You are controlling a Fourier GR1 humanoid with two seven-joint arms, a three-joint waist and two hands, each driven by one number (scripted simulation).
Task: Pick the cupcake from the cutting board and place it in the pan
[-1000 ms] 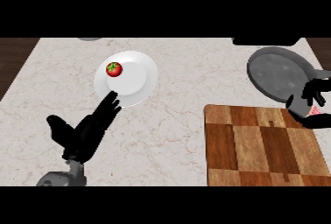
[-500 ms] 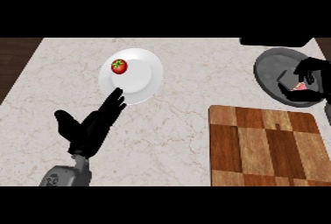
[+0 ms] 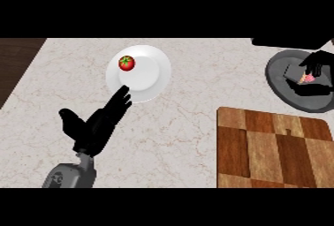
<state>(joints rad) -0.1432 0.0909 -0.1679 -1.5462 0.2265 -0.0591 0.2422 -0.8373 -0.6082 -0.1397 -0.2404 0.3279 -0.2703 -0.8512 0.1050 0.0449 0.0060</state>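
"Well, where's the cupcake [image 3: 306, 78] sitting?"

"From my station I see it over the grey pan [image 3: 279, 81], at the far right of the counter [image 3: 209, 66]. The right hand [image 3: 317, 63] has its fingers curled around it. It looks tilted, pink side to the right, but the hand hides too much for me to read its axis."

"And the other hand?"

"The left hand [image 3: 92, 128] is spread flat, fingers straight, tips above the near edge of the white plate [image 3: 146, 75] that carries a tomato [image 3: 127, 63]. The wooden cutting board [image 3: 261, 145] lies near the pan on pale marble, and there's dark wood [image 3: 16, 62] past the left edge."
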